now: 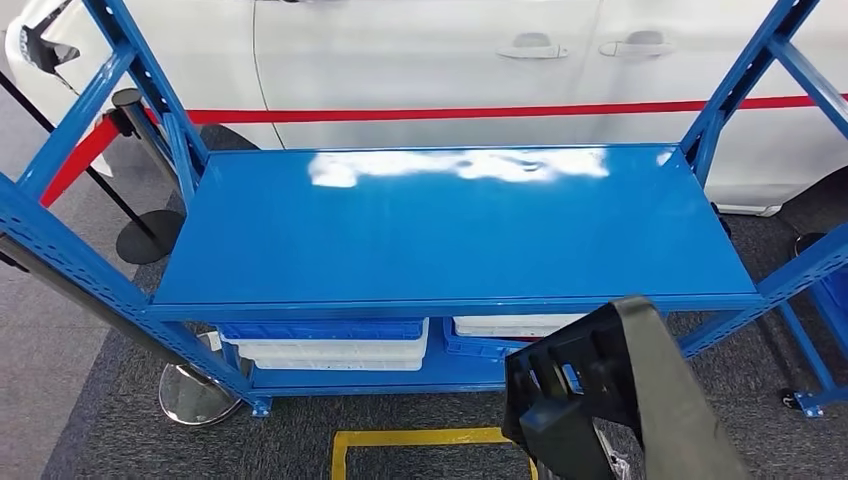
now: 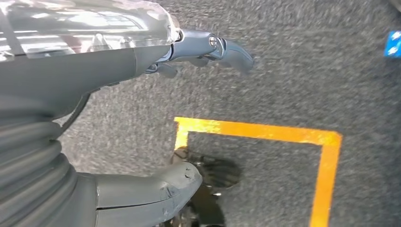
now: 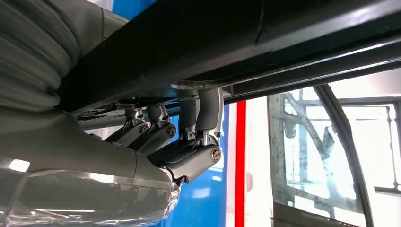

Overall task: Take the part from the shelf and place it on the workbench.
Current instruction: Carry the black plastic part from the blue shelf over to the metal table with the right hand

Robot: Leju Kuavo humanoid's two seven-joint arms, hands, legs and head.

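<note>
- The part (image 1: 610,390) — a black, ribbed plastic moulding — sits at the near right, raised just in front of the blue counter (image 1: 450,225).
- The right robot hand (image 3: 179,142) has its fingers curled up against the part's underside, gripping it.
- It looks stiff, fairly light but long and awkward; a hold along a rib or edge suits it best.
- The left robot hand (image 2: 208,47) hangs over the carpet, fingers apart, holding nothing.
</note>
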